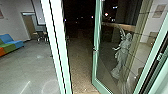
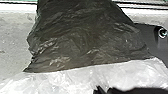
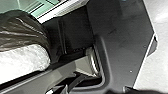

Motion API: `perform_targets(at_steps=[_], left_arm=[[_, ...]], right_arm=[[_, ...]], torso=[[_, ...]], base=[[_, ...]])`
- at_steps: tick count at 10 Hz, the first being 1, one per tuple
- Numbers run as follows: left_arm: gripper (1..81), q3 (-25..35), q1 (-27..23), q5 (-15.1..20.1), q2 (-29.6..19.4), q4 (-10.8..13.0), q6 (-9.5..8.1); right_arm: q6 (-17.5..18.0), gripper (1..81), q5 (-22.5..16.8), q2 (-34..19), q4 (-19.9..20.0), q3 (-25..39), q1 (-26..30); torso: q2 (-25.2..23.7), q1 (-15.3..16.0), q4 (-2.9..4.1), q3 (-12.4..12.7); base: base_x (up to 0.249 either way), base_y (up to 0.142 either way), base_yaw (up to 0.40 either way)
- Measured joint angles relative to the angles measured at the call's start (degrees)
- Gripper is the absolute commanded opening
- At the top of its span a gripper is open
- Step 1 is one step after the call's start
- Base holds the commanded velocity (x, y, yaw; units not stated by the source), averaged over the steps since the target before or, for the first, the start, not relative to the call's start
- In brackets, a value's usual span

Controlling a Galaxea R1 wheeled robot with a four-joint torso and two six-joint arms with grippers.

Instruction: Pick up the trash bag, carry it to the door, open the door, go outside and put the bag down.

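The door [image 1: 95,63] is open, and the dark ground [image 1: 81,62] outside shows in the gap between it and the white post [image 1: 62,47]. The bag [image 2: 87,37] is right by the edge of the robot's black base [image 3: 122,37], near a corner with a round fitting [image 2: 162,32]. I can't tell if it hangs or sits on something. I can't tell, either, if the left gripper or the right gripper is spread, pressed together or pinching it. I think the job now is to take it out. Best go slow, down the middle of the gap, and keep the bag close and off the post. Thin plastic could snag and rip. The bag is dark and puffy, with shiny pale plastic [image 2: 75,78] right against it. It looks full, but I can't see what's inside.
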Motion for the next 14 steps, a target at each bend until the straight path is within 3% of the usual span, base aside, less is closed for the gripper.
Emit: perform_targets(at_steps=[2, 14], left_arm=[[1.0, 0.0, 0.0, 0.0, 0.0, 0.7, -0.02], [1.0, 0.0, 0.0, 0.0, 0.2, 0.8, -0.02]], right_arm=[[-0.1, 81.1, 1.5, -2.5, 0.0, -0.3, -1.3], [-0.4, 81.1, 2.8, -0.9, 0.0, 0.2, -1.5]], torso=[[0.0, 0.0, 0.0, 0.0], [0.0, 0.0, 0.0, 0.0]], base=[[0.0, -0.087, 0.0], [0.0, -0.087, 0.0]])
